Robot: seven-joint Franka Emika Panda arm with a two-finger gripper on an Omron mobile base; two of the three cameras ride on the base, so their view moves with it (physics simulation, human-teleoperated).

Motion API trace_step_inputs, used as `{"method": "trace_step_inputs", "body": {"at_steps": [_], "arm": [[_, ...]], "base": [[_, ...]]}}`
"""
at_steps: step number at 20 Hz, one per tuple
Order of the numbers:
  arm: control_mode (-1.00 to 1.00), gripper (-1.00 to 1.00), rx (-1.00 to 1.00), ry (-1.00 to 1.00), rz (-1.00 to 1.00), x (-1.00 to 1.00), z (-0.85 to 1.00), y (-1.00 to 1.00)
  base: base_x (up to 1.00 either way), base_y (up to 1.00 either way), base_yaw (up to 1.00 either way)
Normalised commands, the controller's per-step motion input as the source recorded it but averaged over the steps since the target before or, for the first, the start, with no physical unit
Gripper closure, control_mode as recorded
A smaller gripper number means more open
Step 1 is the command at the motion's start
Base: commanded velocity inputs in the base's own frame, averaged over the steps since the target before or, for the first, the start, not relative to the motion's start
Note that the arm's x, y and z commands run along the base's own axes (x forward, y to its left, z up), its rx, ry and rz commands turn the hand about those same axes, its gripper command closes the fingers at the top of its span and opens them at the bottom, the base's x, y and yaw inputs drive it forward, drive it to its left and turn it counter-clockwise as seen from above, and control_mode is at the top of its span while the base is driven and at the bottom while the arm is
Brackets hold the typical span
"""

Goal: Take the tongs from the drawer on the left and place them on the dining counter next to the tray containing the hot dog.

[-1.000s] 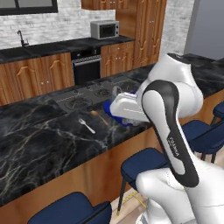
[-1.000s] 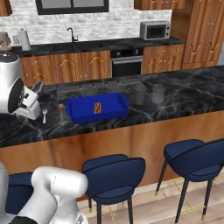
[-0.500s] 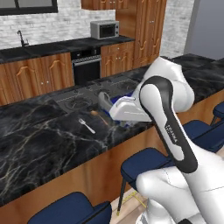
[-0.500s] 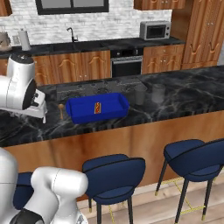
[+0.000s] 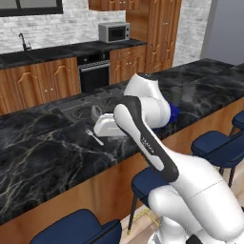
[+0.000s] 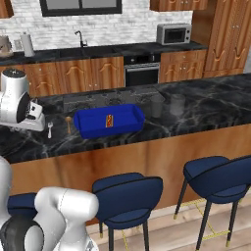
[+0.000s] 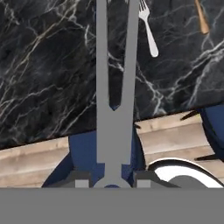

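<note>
My gripper is shut on the joined end of the slim grey tongs. Their two arms reach out over the black marble dining counter, held above it near its front edge. In the right base view the hand hangs over the counter well left of the blue tray, which holds the hot dog. In the left base view the hand hovers just right of a fork, and the arm hides most of the tray. The drawer is out of view.
A silver fork and a small wooden utensil lie between my hand and the tray. Two grey cups stand right of the tray. The cooktop sits behind it. Blue stools line the counter's front.
The arm has swung left along the counter with the tongs still in its grip, from close beside the tray to a spot over the fork.
</note>
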Motion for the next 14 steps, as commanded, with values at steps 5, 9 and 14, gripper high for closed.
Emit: {"method": "trace_step_inputs", "body": {"at_steps": [5, 9, 14], "arm": [[-1.00, 1.00, -0.05, 0.00, -0.05, 0.82, -0.42, 0.75], [-1.00, 1.00, -0.02, 0.00, -0.06, 0.98, -0.35, 0.75], [-1.00, 1.00, 0.00, 0.01, -0.01, 0.56, -0.20, 0.38]], "base": [[0.00, 0.00, 0.00], [0.00, 0.00, 0.00], [0.00, 0.00, 0.00]]}}
